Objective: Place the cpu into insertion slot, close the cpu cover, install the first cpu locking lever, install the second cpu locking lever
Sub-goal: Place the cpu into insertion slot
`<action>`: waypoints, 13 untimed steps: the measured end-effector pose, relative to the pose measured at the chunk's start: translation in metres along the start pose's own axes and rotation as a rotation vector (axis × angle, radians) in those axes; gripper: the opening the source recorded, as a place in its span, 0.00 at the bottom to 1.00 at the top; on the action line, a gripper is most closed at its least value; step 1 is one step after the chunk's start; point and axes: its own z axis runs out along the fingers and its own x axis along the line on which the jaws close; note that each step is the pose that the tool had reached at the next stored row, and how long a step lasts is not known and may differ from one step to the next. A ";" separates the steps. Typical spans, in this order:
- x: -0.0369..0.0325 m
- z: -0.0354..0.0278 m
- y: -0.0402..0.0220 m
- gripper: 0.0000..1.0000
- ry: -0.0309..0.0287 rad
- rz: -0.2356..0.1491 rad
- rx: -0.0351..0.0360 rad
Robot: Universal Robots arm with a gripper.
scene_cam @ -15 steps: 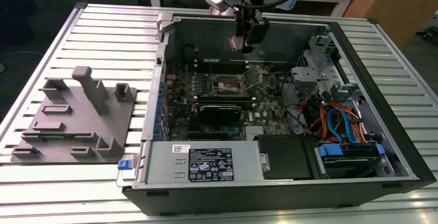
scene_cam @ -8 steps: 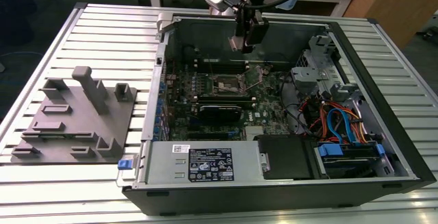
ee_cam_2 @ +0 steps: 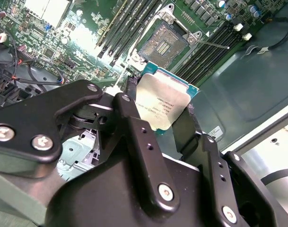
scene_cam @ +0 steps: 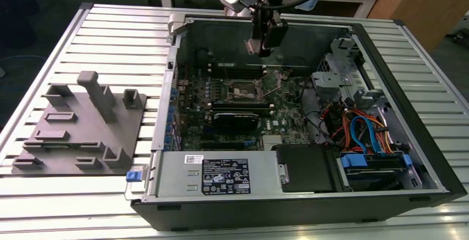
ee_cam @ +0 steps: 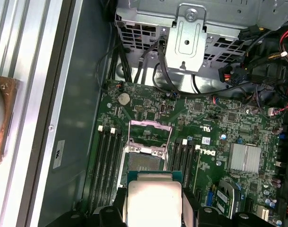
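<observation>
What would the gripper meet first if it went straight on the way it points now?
Probably the insertion slot, open on the motherboard just ahead of the cpu that the gripper holds. Depth is unclear, so it could touch the board beside it.

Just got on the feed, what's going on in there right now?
The arm's pincer is shut on the cpu, gripping it by two opposite edges above the green motherboard inside the open computer case. The insertion slot is bare and its cpu cover is swung open. The chip is not seated yet. It hangs near the slot, clear of it.
</observation>
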 end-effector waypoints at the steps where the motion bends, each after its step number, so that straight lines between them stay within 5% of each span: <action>1: 0.0000 0.0000 0.0000 0.54 -0.0001 0.000 0.0001; 13: 0.0000 0.0097 -0.0013 0.54 -0.0015 0.026 -0.0008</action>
